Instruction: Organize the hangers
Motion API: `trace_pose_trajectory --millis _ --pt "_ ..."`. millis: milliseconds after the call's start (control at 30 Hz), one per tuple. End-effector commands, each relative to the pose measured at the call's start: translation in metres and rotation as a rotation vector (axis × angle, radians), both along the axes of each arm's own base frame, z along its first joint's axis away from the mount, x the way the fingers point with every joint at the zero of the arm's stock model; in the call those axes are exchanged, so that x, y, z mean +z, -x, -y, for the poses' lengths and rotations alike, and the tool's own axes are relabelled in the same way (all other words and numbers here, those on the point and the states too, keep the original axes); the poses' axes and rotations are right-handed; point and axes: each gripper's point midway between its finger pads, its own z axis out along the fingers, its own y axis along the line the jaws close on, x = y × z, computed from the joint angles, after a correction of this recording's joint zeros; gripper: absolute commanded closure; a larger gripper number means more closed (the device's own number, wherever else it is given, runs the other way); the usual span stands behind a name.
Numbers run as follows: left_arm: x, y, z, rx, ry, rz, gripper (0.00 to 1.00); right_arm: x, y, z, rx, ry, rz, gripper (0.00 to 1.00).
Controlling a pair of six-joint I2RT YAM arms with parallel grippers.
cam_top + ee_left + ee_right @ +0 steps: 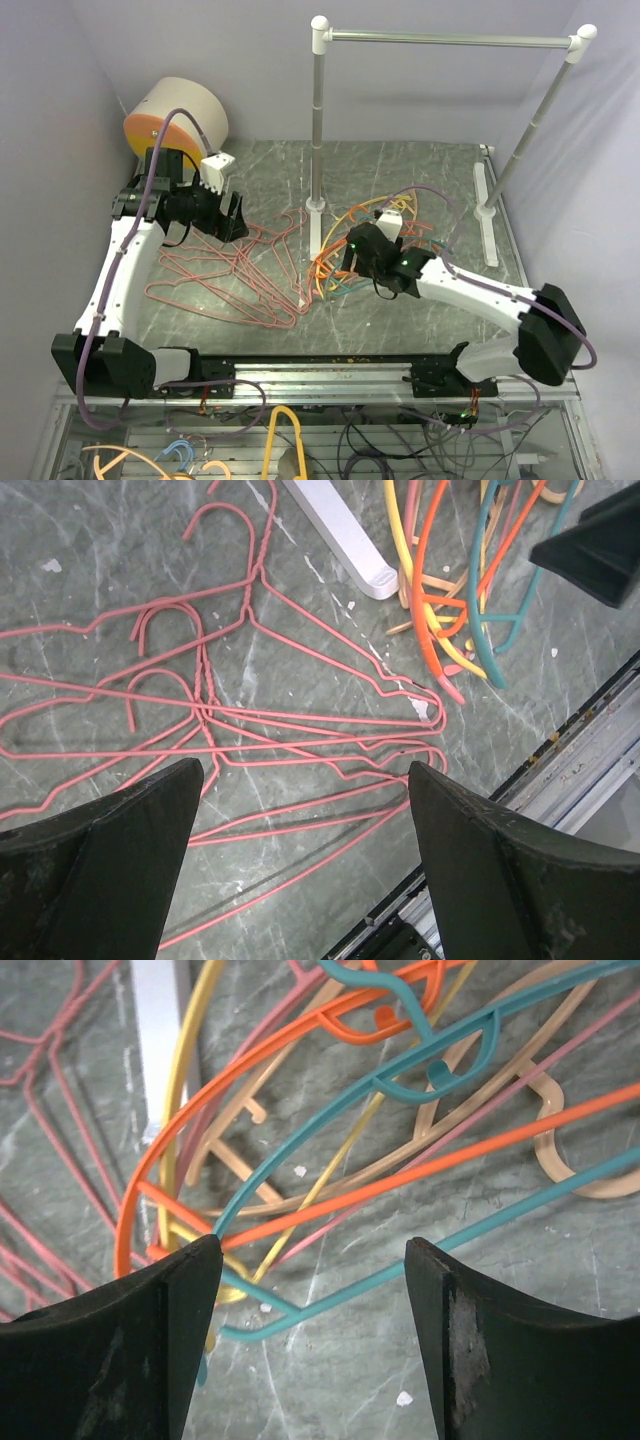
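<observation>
**Both grippers apart above a tabletop strewn with hangers**

Tangled wiring (380, 440) lies lowest in the top view, under the near edge. Just above it is the aluminium frame rail (330, 365) that carries both arm bases. Beyond that stretches the tabletop (420, 170), a grey-green marbled surface flecked with white chips. Pale lilac-white walls close it in on the left, back and right.

At the rear left corner a cream drum with an orange face (180, 120) stands against the wall. A silver clothes rail (450, 40) with white corner joints spans the back right. One post stands mid-table on a white foot (316, 225), and the other stands at the right edge.

The pink wire hangers (250, 262) lie flat in an overlapping heap left of the centre post. The left gripper (232, 218) hovers over them, fingers wide apart and holding nothing.

The plastic hangers (345, 275) are piled just right of that post, crossing one another. The right wrist view shows the orange hanger (400, 1178), teal hanger (383, 1085), yellow hanger (183, 1060) and peach hanger (590, 1192) interlaced. The right gripper (352, 255) sits low over this pile. Its fingers are parted, with orange and teal bars running beneath the gap, and no clamp on any of them can be seen.
</observation>
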Motion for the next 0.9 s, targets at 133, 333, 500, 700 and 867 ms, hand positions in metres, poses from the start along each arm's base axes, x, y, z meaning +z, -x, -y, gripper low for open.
trace_pose_trajectory --millis 133,333,500,700,867 --pt "0.002 0.009 0.005 -0.032 0.021 0.035 0.05 -0.007 -0.030 -0.023 -0.046 -0.051 0.002 0.29" --pt "0.002 0.010 0.005 -0.033 0.020 0.035 0.05 -0.018 -0.040 -0.041 -0.031 -0.078 -0.019 0.31" --pt "0.000 0.011 0.005 -0.038 0.018 0.031 0.05 -0.033 -0.043 -0.050 -0.026 -0.090 -0.050 0.33" --pt "-0.002 0.010 0.005 -0.038 0.015 0.032 0.05 -0.047 -0.039 -0.049 -0.035 -0.095 -0.084 0.34" --pt "-0.003 0.011 0.006 -0.044 0.019 0.025 0.05 -0.052 -0.041 -0.049 -0.044 -0.094 -0.085 0.47"
